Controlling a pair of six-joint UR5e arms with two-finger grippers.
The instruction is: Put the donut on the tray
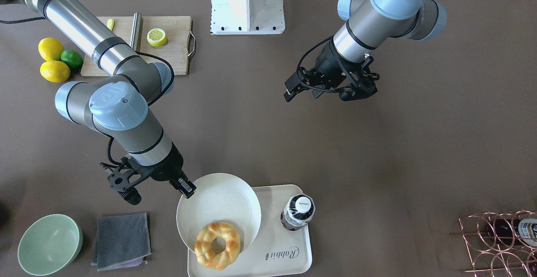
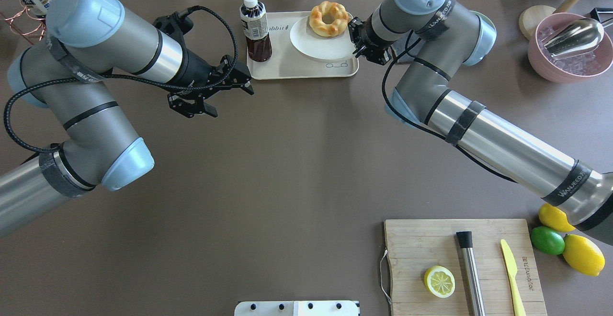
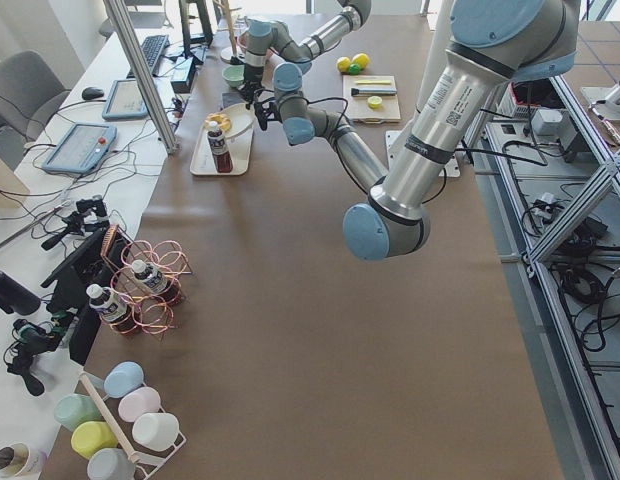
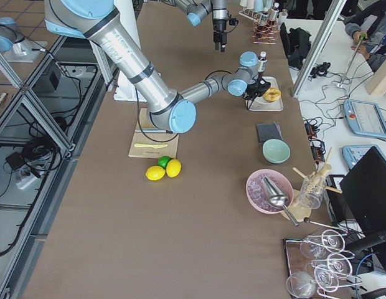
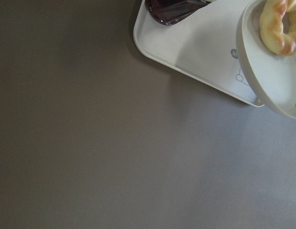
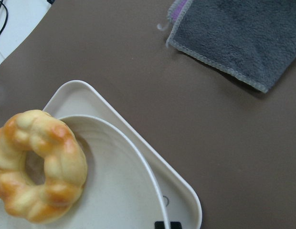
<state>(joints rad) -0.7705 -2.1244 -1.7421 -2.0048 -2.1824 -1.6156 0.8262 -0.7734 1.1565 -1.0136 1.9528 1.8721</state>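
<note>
The donut [image 1: 218, 245], a golden twisted ring, lies at the low far rim of a tilted white plate [image 1: 218, 205] over the cream tray [image 1: 268, 260]. I cannot tell if it touches the tray. My right gripper [image 1: 186, 189] is shut on the plate's near rim and holds that side up. In the overhead view the donut [image 2: 328, 18], plate [image 2: 316, 43], tray [image 2: 297, 64] and right gripper [image 2: 358, 38] show at the table's far edge. The right wrist view shows the donut [image 6: 38, 167] in the plate [image 6: 124, 191]. My left gripper [image 2: 230, 96] is open and empty, left of the tray.
A dark drink bottle [image 1: 298, 212] stands on the tray's corner. A grey cloth [image 1: 121, 241] and a green bowl [image 1: 49, 243] lie beside the tray. A wooden cutting board [image 2: 421, 249] with a lemon slice, knife and steel bar sits near the robot.
</note>
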